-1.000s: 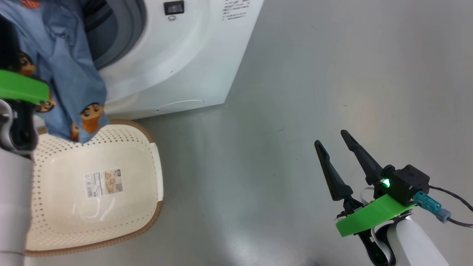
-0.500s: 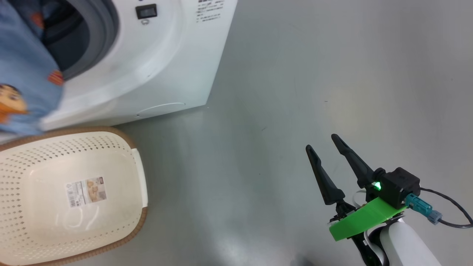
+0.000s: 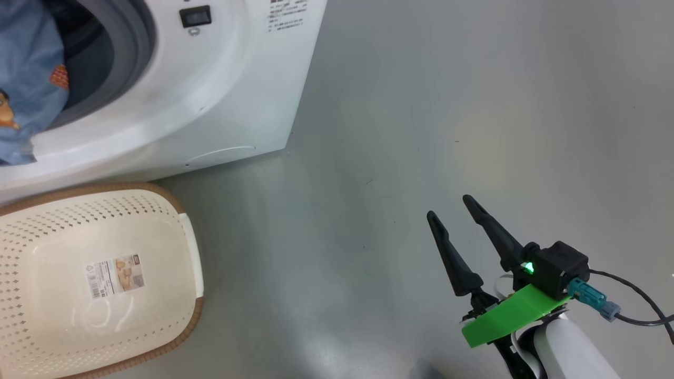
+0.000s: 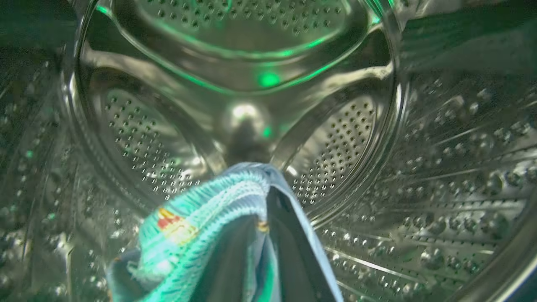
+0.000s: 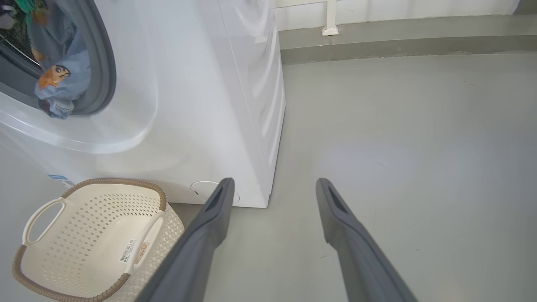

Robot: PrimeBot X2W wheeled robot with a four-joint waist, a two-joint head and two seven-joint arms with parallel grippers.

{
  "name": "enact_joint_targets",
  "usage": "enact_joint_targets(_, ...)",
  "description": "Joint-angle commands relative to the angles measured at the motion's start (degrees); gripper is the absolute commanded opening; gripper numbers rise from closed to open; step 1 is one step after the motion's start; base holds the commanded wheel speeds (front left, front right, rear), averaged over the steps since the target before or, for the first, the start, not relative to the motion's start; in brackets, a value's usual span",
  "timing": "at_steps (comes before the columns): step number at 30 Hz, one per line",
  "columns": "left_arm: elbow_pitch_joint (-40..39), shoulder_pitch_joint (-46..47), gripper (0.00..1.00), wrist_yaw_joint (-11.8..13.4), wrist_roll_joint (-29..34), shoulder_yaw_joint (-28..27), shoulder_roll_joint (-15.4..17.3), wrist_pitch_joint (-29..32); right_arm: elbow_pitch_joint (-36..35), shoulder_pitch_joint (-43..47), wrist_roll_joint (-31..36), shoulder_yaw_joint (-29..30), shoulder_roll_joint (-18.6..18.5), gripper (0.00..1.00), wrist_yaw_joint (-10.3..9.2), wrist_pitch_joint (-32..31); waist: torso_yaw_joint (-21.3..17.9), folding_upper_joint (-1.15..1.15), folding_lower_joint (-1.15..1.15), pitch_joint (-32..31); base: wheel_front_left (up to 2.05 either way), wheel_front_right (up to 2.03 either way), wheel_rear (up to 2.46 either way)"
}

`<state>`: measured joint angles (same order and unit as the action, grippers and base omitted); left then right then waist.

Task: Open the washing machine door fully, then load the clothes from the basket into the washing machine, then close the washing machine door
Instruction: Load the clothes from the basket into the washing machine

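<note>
Your left gripper (image 4: 263, 197), well inside the drum (image 4: 344, 126), is clamped on the clothes (image 4: 197, 222), which trail back along its fingers toward the washer's mouth, while your right gripper (image 3: 448, 206) hangs spread and empty, well apart beyond the basket (image 3: 190, 252).

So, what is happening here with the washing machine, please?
The robot is loading laundry. Its left pincer reaches inside the steel drum of the washing machine, closed on the clothes, blue printed fabric that also hangs at the opening. The basket on the floor looks empty. The right pincer hangs open above the floor, holding nothing.
</note>
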<state>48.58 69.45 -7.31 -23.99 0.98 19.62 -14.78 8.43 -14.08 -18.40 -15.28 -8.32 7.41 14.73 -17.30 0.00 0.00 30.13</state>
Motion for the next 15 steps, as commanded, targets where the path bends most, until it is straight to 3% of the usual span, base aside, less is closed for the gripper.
enact_joint_targets(1,-0.4,-0.4,0.45,-0.2,0.2,-0.6,2.9,-0.2,-1.0,1.4,-0.7,-1.1,0.0,1.00,0.08,0.3,0.0,0.00,0.00,0.0,0.00,0.00,0.00)
enact_joint_targets(2,0.6,-0.2,0.96,-0.2,0.4,-0.5,2.9,-0.2,-1.0,1.4,-0.8,-1.1,-0.1,1.00,0.08,0.3,0.0,0.00,0.00,0.0,0.00,0.00,0.00)
enact_joint_targets(3,1.6,0.0,1.00,-0.2,0.4,-0.3,3.0,-0.2,-1.0,1.4,-0.8,-1.0,-0.1,1.00,0.08,0.3,0.1,0.00,0.00,0.0,0.00,0.00,0.00)
enact_joint_targets(15,10.1,0.7,1.00,-0.2,-0.6,4.0,2.1,-0.2,-0.9,1.3,-0.7,-0.6,0.0,1.00,0.08,0.3,1.2,0.00,0.00,-0.4,0.00,0.00,0.00)
